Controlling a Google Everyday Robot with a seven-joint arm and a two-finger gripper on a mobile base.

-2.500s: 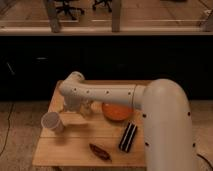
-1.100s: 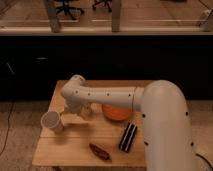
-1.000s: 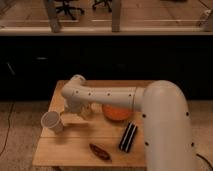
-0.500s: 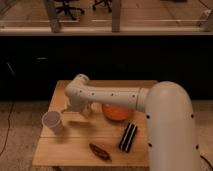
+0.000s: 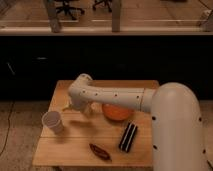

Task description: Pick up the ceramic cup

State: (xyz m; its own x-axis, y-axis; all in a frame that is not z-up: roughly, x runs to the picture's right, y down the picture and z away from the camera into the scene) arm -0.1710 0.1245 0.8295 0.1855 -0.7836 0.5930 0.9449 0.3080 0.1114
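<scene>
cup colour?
Plain white cup, seen best in the camera view; gripper hovers just up-right of it.

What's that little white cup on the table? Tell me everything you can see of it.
The ceramic cup is small, plain white, tapering down from a wide round rim, no handle in sight. It stands upright on the wooden table, toward the picture's left, touching only the table. The gripper hangs apart from it, farther back and to the picture's right.
</scene>
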